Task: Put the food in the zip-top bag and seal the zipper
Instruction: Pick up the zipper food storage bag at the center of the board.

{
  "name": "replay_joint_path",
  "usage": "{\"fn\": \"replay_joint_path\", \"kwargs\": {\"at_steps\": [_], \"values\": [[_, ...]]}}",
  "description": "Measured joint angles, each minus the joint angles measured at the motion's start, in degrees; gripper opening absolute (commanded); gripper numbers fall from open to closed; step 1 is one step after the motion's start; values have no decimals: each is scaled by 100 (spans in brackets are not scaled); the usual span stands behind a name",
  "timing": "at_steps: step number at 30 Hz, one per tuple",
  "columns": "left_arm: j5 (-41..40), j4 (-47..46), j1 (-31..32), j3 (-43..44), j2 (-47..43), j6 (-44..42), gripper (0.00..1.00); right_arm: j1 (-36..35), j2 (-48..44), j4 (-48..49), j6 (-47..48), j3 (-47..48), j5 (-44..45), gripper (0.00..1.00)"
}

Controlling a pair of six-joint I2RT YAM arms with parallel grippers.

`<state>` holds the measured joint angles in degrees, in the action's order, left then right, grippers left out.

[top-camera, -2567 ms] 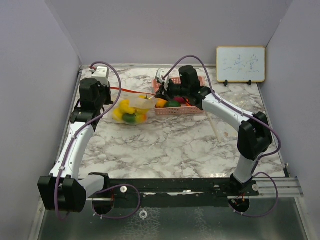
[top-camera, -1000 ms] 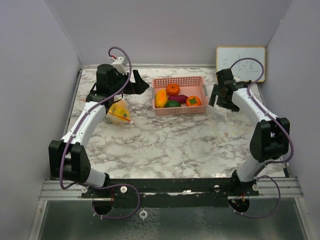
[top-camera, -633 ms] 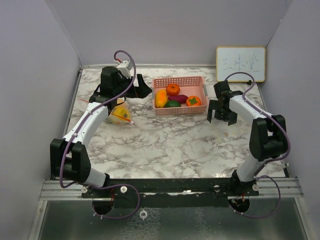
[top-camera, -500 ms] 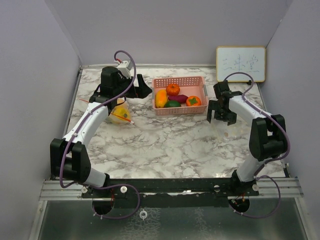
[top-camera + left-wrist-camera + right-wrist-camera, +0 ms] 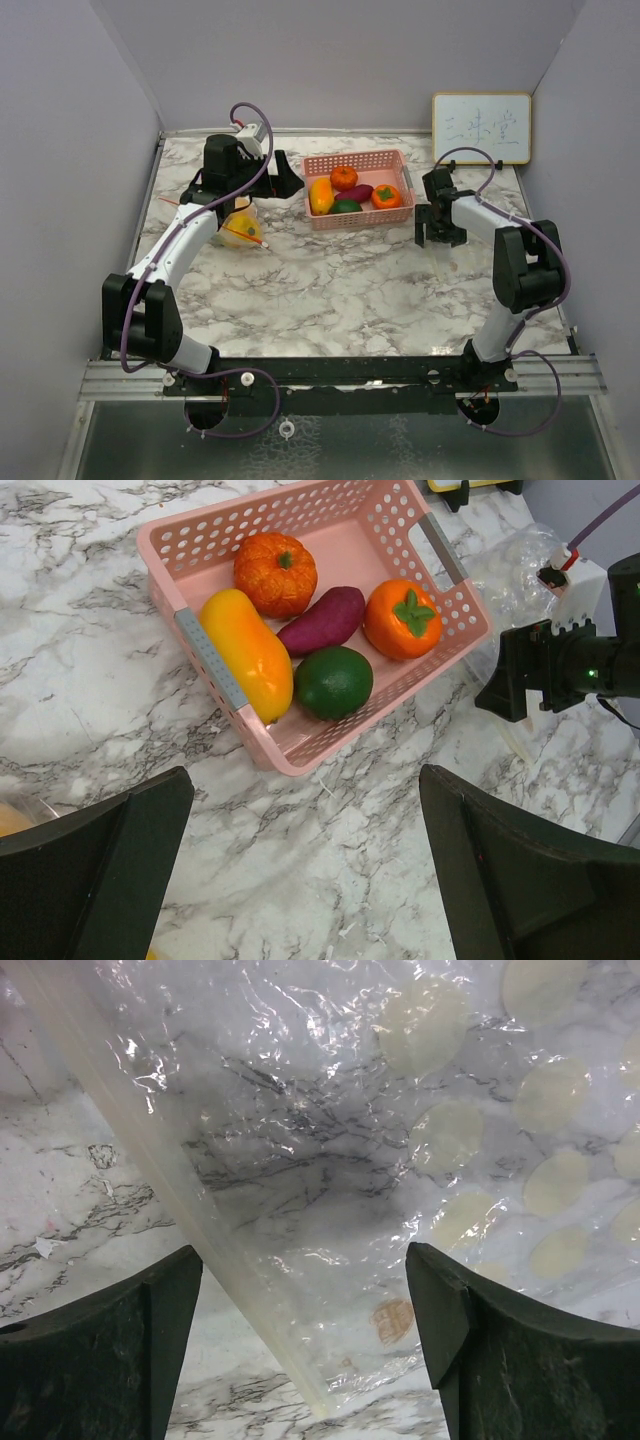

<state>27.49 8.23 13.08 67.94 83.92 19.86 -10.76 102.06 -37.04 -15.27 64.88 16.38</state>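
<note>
The zip-top bag (image 5: 240,228) lies at the left with yellow food inside, its orange-red zipper (image 5: 250,236) across it. More food sits in the pink basket (image 5: 455,580): an orange fruit (image 5: 276,573), a yellow one (image 5: 247,652), a purple one (image 5: 322,620), a persimmon (image 5: 402,619) and a green one (image 5: 334,681). My left gripper (image 5: 305,800) hangs open between bag and basket (image 5: 400,160), holding nothing. My right gripper (image 5: 302,1260) is open low over a second clear dotted bag (image 5: 400,1140) lying flat, its pale edge strip (image 5: 170,1190) between the fingers.
A small whiteboard (image 5: 481,128) leans on the back wall at the right. Grey walls close in the marble table (image 5: 330,290) on three sides. In the left wrist view the right gripper (image 5: 545,665) shows just right of the basket. Purple cables loop over both arms.
The right arm has swung from over the basket out to its right side and dropped low over the flat bag, its jaws narrowing somewhat. The left gripper has shifted slightly toward the basket.
</note>
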Motion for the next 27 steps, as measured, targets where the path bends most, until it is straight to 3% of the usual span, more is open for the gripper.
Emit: {"fn": "replay_joint_path", "kwargs": {"at_steps": [9, 11, 16, 27], "values": [[-4, -2, -26, 0, 61, 61, 95, -11, -26, 428, 0, -223, 234, 3], [-4, 0, -26, 0, 61, 74, 92, -11, -74, 424, -13, -273, 341, 2], [59, 0, -28, 7, 63, 131, 74, -4, -341, 116, -74, -177, 391, 2], [614, -472, -33, 94, 181, 706, 71, -4, -1727, -11, -249, 1565, 87, 2]]}}
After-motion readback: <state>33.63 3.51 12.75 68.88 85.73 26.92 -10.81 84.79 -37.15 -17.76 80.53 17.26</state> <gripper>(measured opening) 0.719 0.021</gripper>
